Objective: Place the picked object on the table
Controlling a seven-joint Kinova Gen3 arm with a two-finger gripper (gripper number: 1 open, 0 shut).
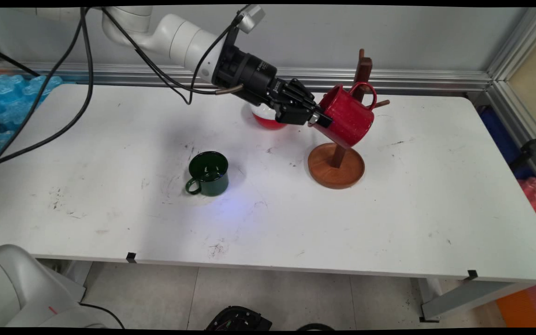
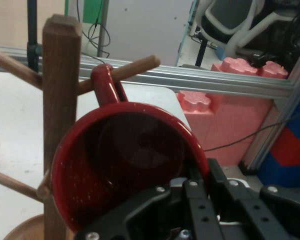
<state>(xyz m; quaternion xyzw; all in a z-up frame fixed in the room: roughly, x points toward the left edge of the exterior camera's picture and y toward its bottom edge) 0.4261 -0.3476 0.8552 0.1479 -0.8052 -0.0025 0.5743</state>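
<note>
Now the gripper [image 1: 320,119] is clenched on the rim of the red mug [image 1: 347,118], holding it tilted against the wooden mug tree [image 1: 338,163], with the handle looped over a peg [image 2: 135,67]. Well apart to the left, a green mug [image 1: 208,174] stands on the white table [image 1: 389,223].

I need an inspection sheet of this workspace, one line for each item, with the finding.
Surface: white table, scuffed with dark marks.
Things: red mug tilted, its handle over a peg of the wooden mug tree; green mug upright, apart from it.
Clutter: red and white object behind the arm, partly hidden.
End effector: clamped on the red mug's rim.
Cables: black cables hang from the arm.
Surroundings: wall with aluminium rail; blue items at the left.
</note>
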